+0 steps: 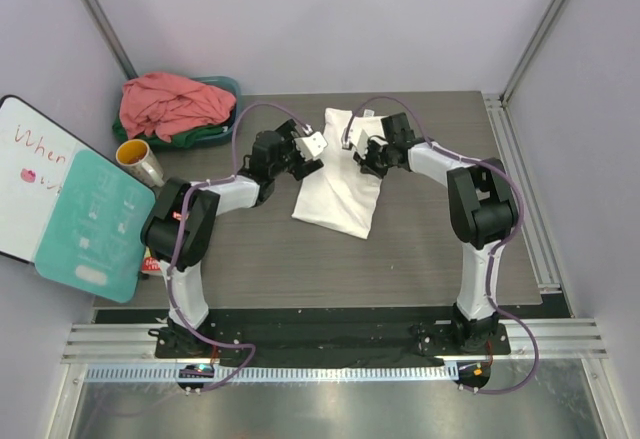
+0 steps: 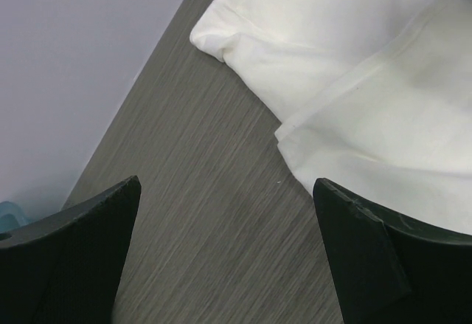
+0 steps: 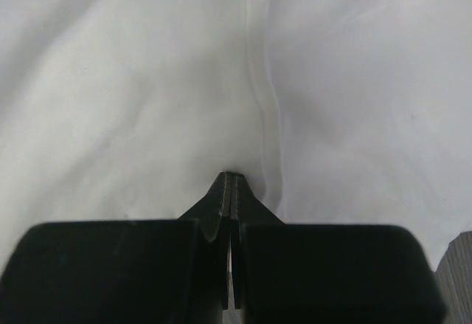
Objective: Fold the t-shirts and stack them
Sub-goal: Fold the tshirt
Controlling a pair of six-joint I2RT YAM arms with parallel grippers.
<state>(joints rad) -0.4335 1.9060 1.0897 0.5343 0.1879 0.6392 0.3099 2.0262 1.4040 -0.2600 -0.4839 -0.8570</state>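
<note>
Closest to the lens is a shiny metal sheet [image 1: 320, 414] and a pair of aluminium rails [image 1: 330, 339], then the black base plate [image 1: 330, 321] where both arms are bolted down. Past that is the counter [image 1: 420, 249], a dark grey wood-grain top, pretty matte, with fine streaks you can see really well from the left wrist cam. Walls are plain pale lavender-grey on all sides, with aluminium frame posts [image 1: 100, 14] running up the far corners.

White t-shirt [image 1: 338, 174] sits in the middle of the counter toward the far side, folded into a long narrow shape lying at a bit of a slant. Left tool [image 1: 314, 149] is right beside its left edge with fingers [image 2: 66, 257] spread wide apart, nothing between them but bare counter. Right tool [image 1: 353, 139] is down on the upper part of the shirt, fingers pressed together, tips right against the cloth where a crease runs up. Can't tell if any fabric is actually caught in there.

Far-left corner has a teal basin [image 1: 232, 86] with the salmon-pink t-shirt [image 1: 172, 102] heaped on top and the dark green t-shirt [image 1: 205, 136] peeking out under it at the front.

Off the left side there's a whiteboard [image 1: 30, 174] with red writing, a teal board [image 1: 90, 224] leaning over it, and a metal cup [image 1: 138, 159] with a yellow inside.
</note>
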